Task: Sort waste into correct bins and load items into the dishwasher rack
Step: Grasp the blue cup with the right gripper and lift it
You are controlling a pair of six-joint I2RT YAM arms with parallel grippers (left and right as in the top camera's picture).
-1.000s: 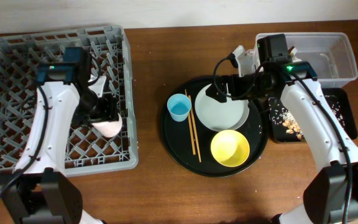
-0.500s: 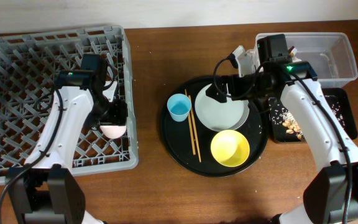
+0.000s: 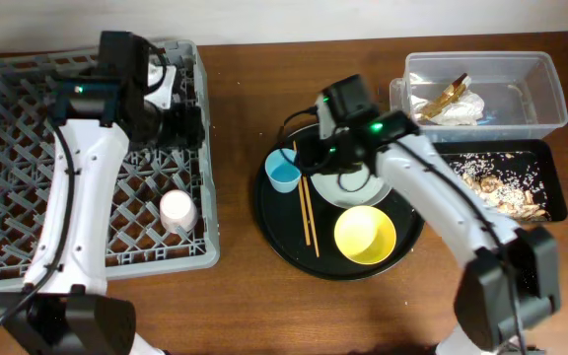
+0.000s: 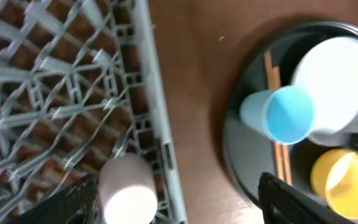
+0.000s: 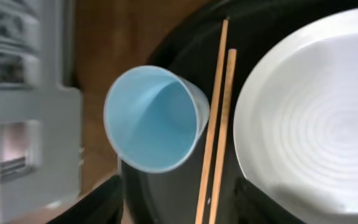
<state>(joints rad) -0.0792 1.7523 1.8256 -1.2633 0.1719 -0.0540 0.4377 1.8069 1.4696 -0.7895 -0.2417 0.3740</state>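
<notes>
**Blue cup waiting on the tray: light, smooth, best taken by the rim**

Overhead: the blue cup (image 3: 284,171) is standing upright on the left part of the round tray (image 3: 274,227). The chopsticks (image 3: 308,212) are lying just beside it, and the plate (image 3: 363,187) and yellow bowl (image 3: 365,235) are sitting further right. The right gripper (image 3: 316,158) is hovering close over the cup. The left gripper (image 3: 183,123) is hanging over the rack (image 3: 28,118), well apart from the pink cup (image 3: 176,210) sitting inside it near the right wall.

Left wrist: the jaws are standing apart with nothing between them. The pink cup is resting among the pegs below.

Right wrist: the jaws are about half open and carrying nothing, and the cup's open mouth is facing the camera just ahead of them. The cup is looking thin-walled, light and smooth. It is likely to slip under a weak pinch and flex under a hard one. A rim hold is looking safest, one finger inside and one outside. The left side suits best, since a chopstick is lying against or almost against the right wall.
</notes>
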